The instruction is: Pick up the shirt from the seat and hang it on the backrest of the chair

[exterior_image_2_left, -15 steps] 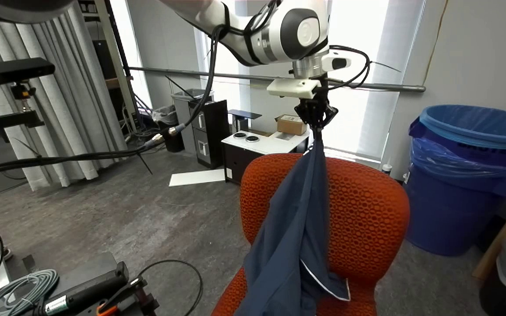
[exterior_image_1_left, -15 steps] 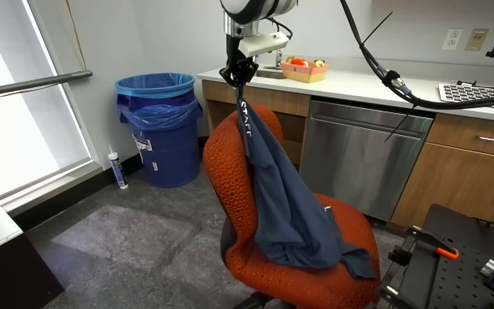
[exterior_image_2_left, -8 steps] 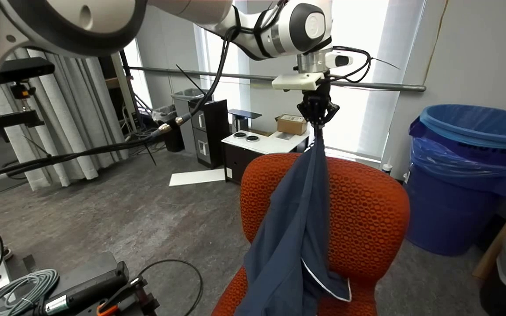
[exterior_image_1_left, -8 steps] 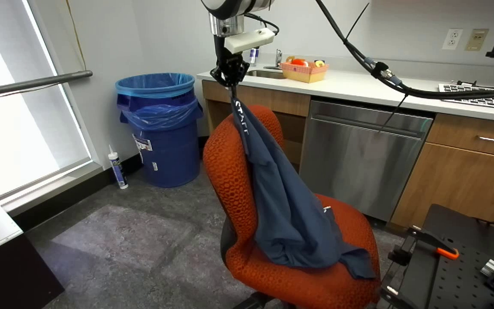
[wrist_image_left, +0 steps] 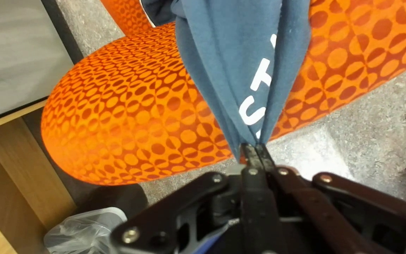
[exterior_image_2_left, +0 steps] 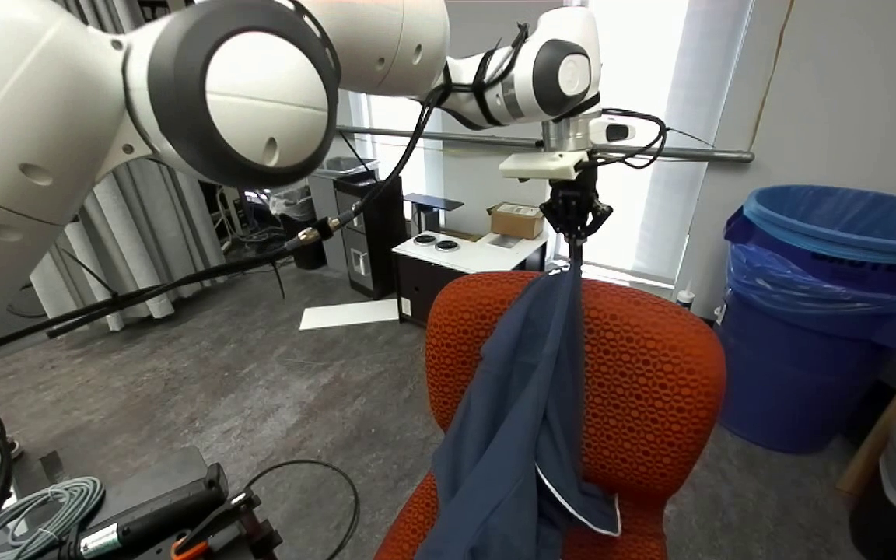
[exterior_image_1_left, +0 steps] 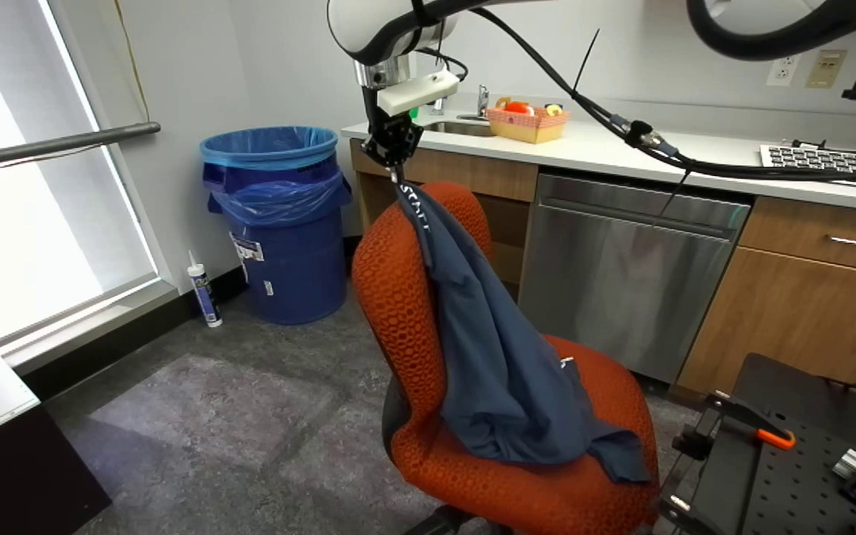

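Observation:
My gripper is shut on the top corner of the dark slate-blue shirt, just above the top edge of the backrest. In the wrist view the closed fingertips pinch the cloth beside the white lettering, and the cloth crosses the backrest. The shirt hangs down the front of the backrest and its lower part lies on the orange-red seat. In an exterior view the gripper stands over the middle of the backrest, with the shirt stretched below it.
A blue bin stands behind the chair. A counter with a basket runs along the wall. A black perforated cart is near the seat's front. A white-topped cabinet stands farther back.
My gripper, holding the shirt's top, has moved left in an exterior view, farther over the backrest's top, and lowered slightly lately. The shirt's lower part stays on the seat.

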